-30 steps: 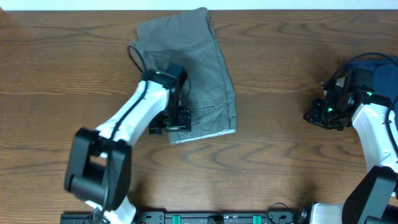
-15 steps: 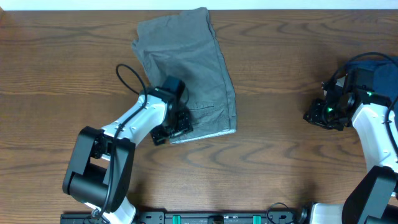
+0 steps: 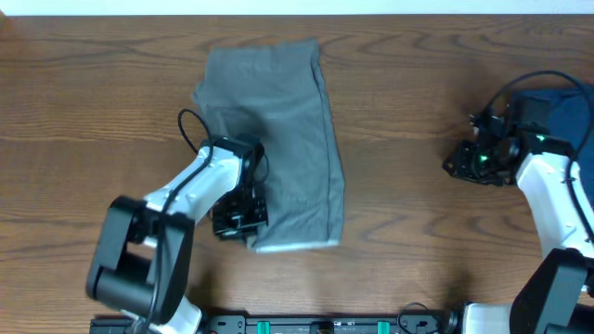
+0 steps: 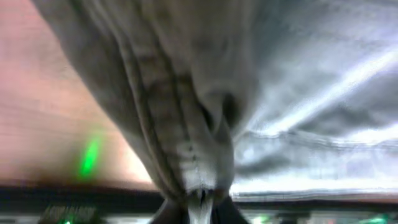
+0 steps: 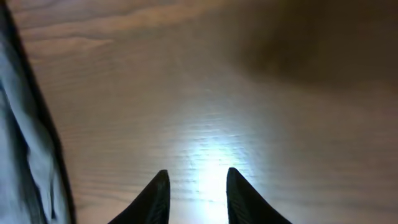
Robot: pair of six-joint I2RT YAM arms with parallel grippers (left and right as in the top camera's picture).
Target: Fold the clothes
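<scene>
The clothes [image 3: 278, 130], mid-grey shorts, lie folded lengthwise on the wooden table [image 3: 418, 232], left of centre, with a pale strip along their near edge. My left gripper [image 3: 243, 218] sits at their near left corner, shut on a bunched fold of the grey cloth. In the left wrist view that fabric [image 4: 174, 93] rises in pleats from the pinched jaws [image 4: 199, 202]. My right gripper [image 3: 461, 165] hovers far to the right, away from the shorts. Its fingers [image 5: 198, 180] stand apart over bare wood with nothing between them.
A dark blue cloth [image 3: 557, 107] lies at the right edge under the right arm. A blue-grey cloth edge [image 5: 25, 155] shows at the left of the right wrist view. The arm bases stand along the front edge [image 3: 325, 325].
My left gripper has gone from open to shut on the near left corner of the shorts and drawn it toward the front. The right fingers have parted a little.
</scene>
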